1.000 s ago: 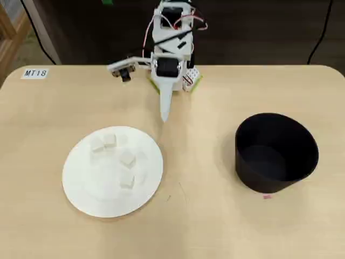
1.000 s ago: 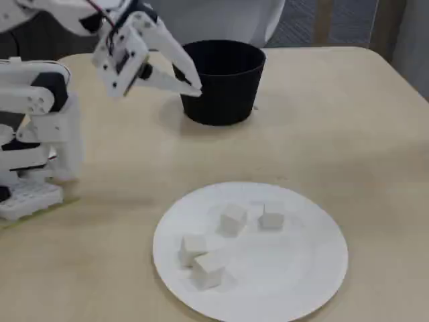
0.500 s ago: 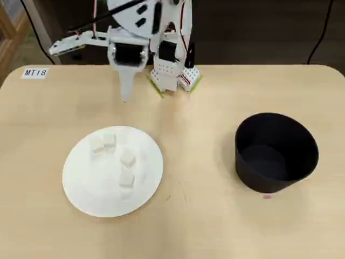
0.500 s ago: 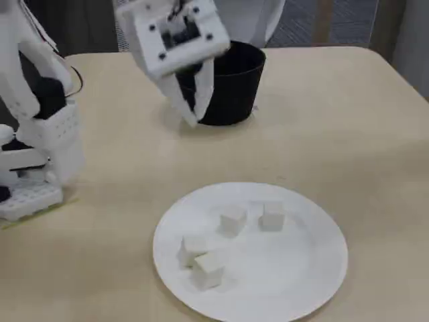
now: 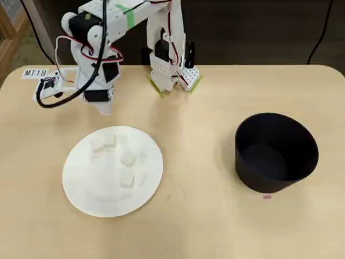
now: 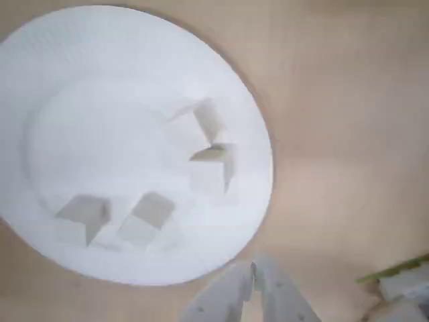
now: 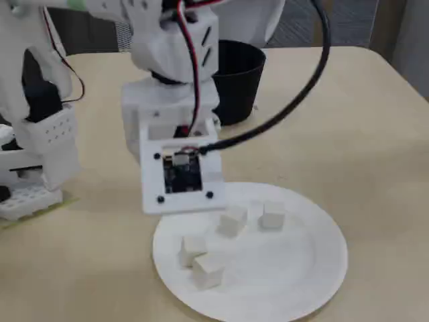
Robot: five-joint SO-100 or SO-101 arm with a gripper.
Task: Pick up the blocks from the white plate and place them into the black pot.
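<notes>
Several small white blocks [image 5: 127, 159] lie on the white plate [image 5: 81, 189], which sits left of the table's centre in the overhead view. The wrist view shows the blocks [image 6: 213, 163] in two pairs on the plate [image 6: 80, 60]. My gripper [image 6: 253, 268] enters from the bottom edge, fingers closed together and holding nothing, just outside the plate's rim. Seen from overhead, the gripper [image 5: 103, 109] hangs above the table just beyond the plate's far edge. In the fixed view the wrist camera board hides the fingers; the blocks [image 7: 232, 221] and plate [image 7: 315, 268] lie below it. The black pot [image 5: 276, 152] stands at the right.
The arm's white base [image 5: 171, 70] is mounted at the table's far edge, with red and black cables looping around the arm. A small label [image 5: 35, 73] lies at the far left corner. Bare tabletop separates plate and pot [image 7: 231, 79].
The arm has swung from the middle of the table's far side to the left in the overhead view, so the gripper now hangs by the plate's far rim.
</notes>
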